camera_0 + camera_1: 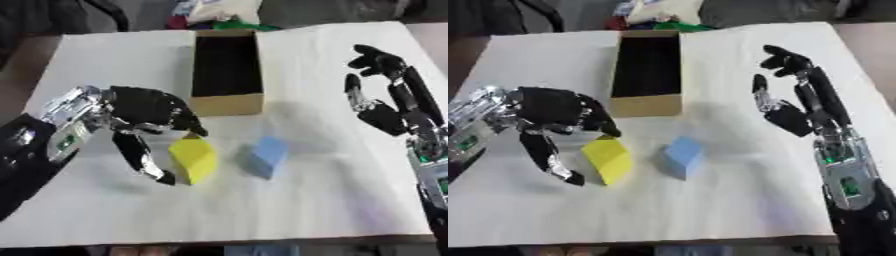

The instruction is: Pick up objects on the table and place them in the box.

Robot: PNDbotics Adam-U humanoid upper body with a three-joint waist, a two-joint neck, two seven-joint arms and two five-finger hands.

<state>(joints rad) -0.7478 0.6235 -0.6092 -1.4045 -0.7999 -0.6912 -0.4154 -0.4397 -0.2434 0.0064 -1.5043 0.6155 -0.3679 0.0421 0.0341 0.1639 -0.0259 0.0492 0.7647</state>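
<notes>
A yellow block [194,159] lies on the white table, left of centre. My left hand [144,114] hovers at it with fingers spread: the thumb reaches down on its left side and the fingertips [194,128] arch over its top far edge, not closed on it. A light blue block [265,155] sits just to the right of the yellow one. The open cardboard box [227,104] stands behind both blocks, its dark inside showing nothing. My right hand [794,110] is raised at the right, fingers half curled and thumb apart, holding nothing.
White cloth covers the table [306,210], with bare surface in front of the blocks and between the box and my right hand. Coloured clutter [214,17] lies beyond the far table edge, behind the box.
</notes>
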